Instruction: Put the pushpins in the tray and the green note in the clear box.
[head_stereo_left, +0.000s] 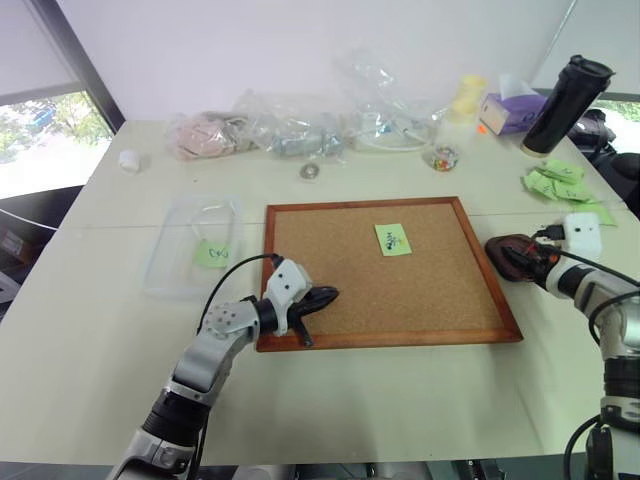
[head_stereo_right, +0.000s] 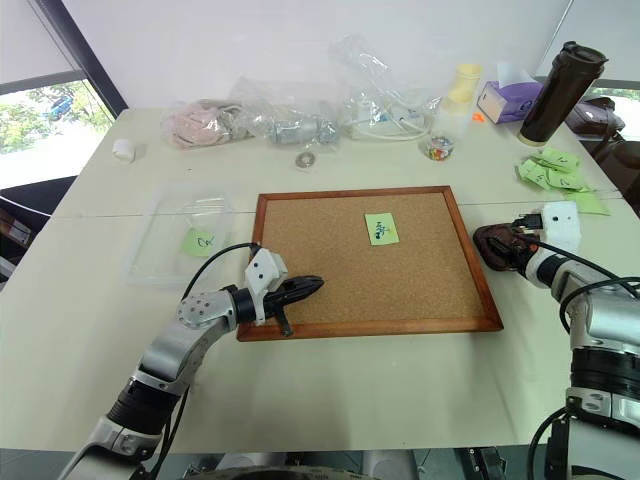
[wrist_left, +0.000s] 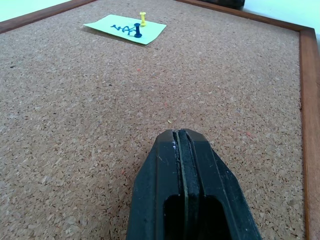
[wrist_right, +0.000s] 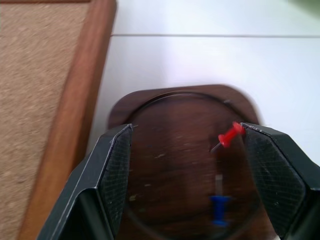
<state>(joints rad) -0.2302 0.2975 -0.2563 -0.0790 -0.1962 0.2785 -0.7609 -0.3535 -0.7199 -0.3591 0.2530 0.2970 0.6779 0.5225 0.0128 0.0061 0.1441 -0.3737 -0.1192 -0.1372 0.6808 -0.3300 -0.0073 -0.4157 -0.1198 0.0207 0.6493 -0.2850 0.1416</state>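
Between the spread fingers of the right gripper (wrist_right: 187, 175) lay the tray (wrist_right: 165, 130), with the cork board's wooden frame (wrist_right: 75, 125) just beside it. A red pushpin (wrist_right: 230, 136) sat at the tip of one finger; whether it rested in the tray or clung to the pad could not be told. A blue pushpin (wrist_right: 218, 209) lay flat on the tray floor, nearer the wrist. Two pins thus appeared delivered, or nearly so.

Well ahead of the left gripper (wrist_left: 182, 137), whose fingers were pressed together on nothing, the green note (wrist_left: 125, 29) was fastened to the cork board (head_stereo_left: 330, 290) by a yellow pushpin (wrist_left: 143, 18) and a dark blue pushpin (wrist_left: 137, 30). The left gripper hovered low over the near corner of the board.

The clear box (head_stereo_left: 165, 265) stood off the board's far side from the tray, beyond the left gripper, and held one green note with a black scribble (head_stereo_left: 212, 254).

Judgement: the task was part done. Two pins remained to be pulled and carried to the tray, after which the freed note had yet to go into the clear box.
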